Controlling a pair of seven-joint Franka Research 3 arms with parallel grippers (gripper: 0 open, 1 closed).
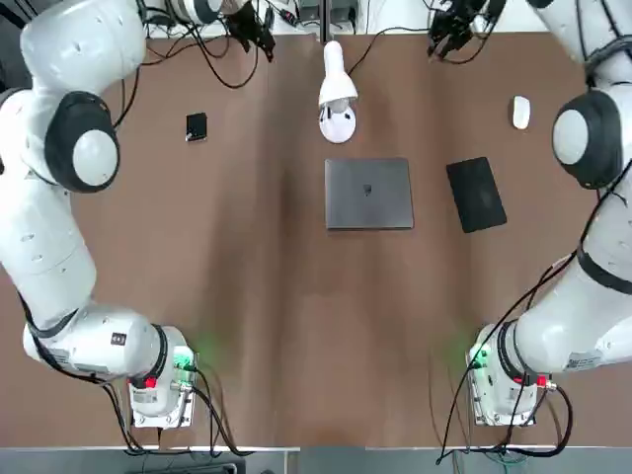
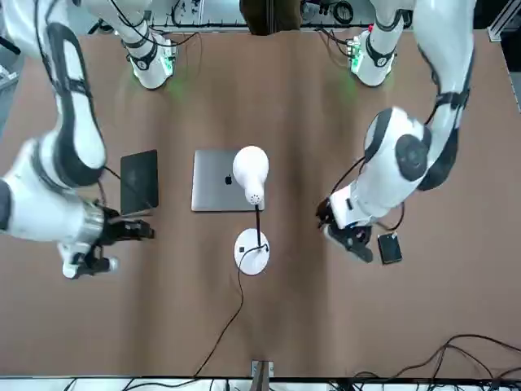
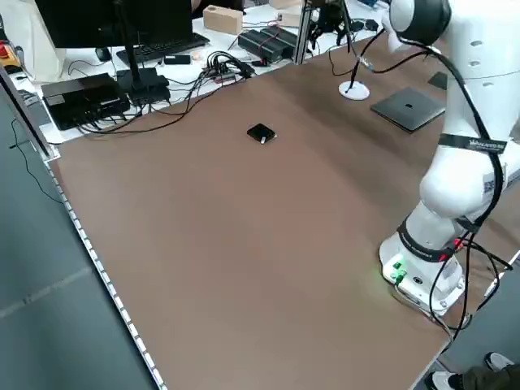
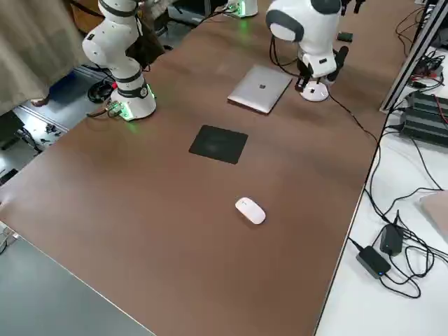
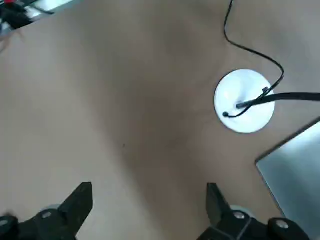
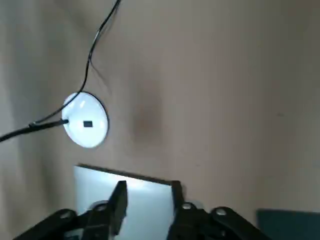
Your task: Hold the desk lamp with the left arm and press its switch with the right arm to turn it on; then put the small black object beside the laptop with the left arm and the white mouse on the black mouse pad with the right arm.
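Desk lamp (image 1: 336,99) stands at the far middle of the table (image 1: 247,296), unlit, cord running off the far edge. Laptop (image 1: 368,193) lies closed just near of it. Mouse pad (image 1: 476,194) sits right of the laptop. White mouse (image 1: 520,112) is far right, off the pad. Small black object (image 1: 196,126) is far left, well apart from the laptop. Left gripper (image 5: 149,200) hovers above the table left of the lamp base, jaws wide, empty. Right gripper (image 6: 148,200) hovers right of the lamp, jaws narrow, nothing between them.
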